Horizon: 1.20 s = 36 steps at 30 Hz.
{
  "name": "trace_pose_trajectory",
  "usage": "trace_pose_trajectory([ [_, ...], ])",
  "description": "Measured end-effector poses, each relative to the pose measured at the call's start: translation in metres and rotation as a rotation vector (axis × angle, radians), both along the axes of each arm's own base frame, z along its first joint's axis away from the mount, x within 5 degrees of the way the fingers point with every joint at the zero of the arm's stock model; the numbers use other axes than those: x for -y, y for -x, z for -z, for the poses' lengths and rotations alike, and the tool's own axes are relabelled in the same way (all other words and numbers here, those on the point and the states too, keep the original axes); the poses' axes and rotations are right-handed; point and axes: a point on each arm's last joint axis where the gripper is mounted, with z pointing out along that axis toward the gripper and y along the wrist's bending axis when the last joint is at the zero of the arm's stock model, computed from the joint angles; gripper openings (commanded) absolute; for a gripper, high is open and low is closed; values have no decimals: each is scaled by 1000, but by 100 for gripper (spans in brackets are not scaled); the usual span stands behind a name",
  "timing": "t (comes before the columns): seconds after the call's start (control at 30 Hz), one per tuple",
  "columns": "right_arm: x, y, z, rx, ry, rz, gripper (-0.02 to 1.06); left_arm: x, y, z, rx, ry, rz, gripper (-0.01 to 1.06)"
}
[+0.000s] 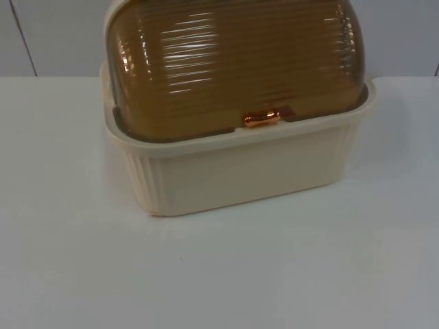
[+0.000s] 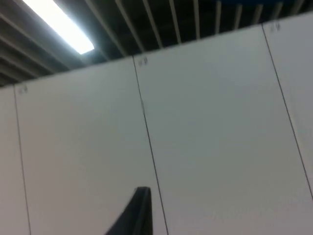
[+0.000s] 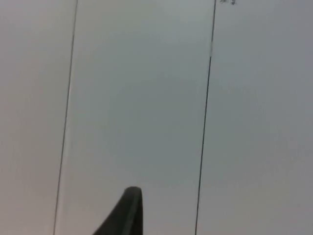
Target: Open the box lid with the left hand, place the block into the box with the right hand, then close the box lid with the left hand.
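Top view: box (image 1: 240,171) lid (image 1: 233,62) closed.

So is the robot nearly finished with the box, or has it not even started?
It looks like the very start. The brown ribbed lid sits shut on the cream box, its copper handle down at the front rim. Nothing is in hand: the left gripper and right gripper both point at the partition wall, both moving. Opening, putting the block in and closing are all left.
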Motion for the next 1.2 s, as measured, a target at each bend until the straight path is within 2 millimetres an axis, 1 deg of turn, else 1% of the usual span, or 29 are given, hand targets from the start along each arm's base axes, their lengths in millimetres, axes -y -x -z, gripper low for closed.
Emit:
trace_pose_trajectory([
  [0.07,1,-1,1,-5,2,-4,105,0,-1,1,-16,0,0,105],
  [0.2,10,-8,6,-46,-5,-94,105,0,-1,3,-43,1,6,105],
  [0.47,13,-10,9,-76,-1,-100,105,1,-2,4,-56,9,21,105],
  [0.6,13,-10,10,-81,1,-96,105,1,-3,7,-90,7,22,105],
  [0.7,13,-11,13,-121,4,-94,105,2,-5,13,-163,6,27,105],
  [0.77,14,-15,20,-194,-14,-90,105,2,-8,20,-248,16,34,105],
  [0.8,14,-15,20,-194,-14,-90,105,2,-8,20,-248,16,34,105],
  [0.93,19,-30,47,-444,-94,-36,105,2,-11,38,-450,68,51,105],
  [1.0,20,-36,59,-537,-117,-13,105,1,-14,46,-534,109,47,105],
  [1.07,21,-38,62,-557,-120,-8,105,1,-16,49,-551,118,45,105],
  [1.1,21,-42,68,-605,-127,0,105,1,-20,57,-618,133,39,105],
  [1.2,21,-49,77,-650,-130,14,105,-1,-31,71,-702,143,16,105],
])
